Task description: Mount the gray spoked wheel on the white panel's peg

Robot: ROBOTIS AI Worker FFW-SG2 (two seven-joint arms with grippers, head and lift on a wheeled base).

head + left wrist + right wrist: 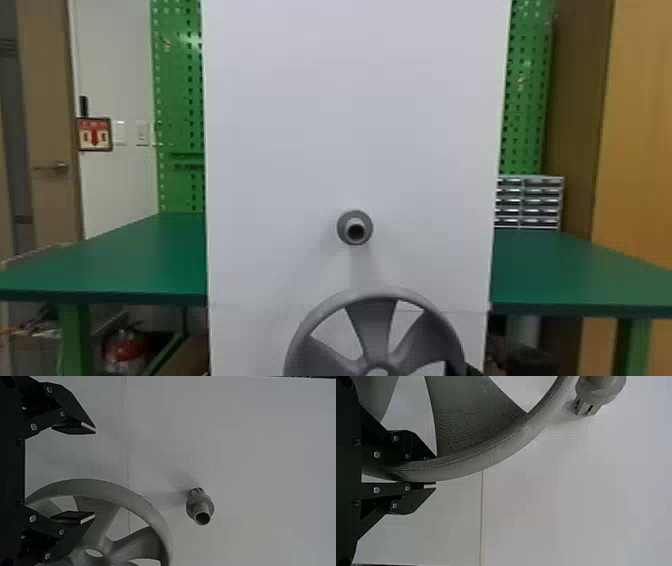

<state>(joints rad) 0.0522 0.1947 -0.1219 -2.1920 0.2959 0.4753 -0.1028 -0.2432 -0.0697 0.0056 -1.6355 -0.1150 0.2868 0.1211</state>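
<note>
White panel (350, 125), its peg (355, 214) above the gray spoked wheel (372, 325); right claw (471, 370) grasping wheel rim, left claw (95, 474) released.

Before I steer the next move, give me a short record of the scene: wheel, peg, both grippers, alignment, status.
wheel: gray spoked wheel, in front of the white panel
peg: gray peg on the panel, hollow end bare
right gripper: fingers closed on the wheel's rim
left gripper: fingers wide apart, not gripping the rim
alignment: hub below the peg, slightly right of it in the head view
status: wheel not yet mounted
</note>
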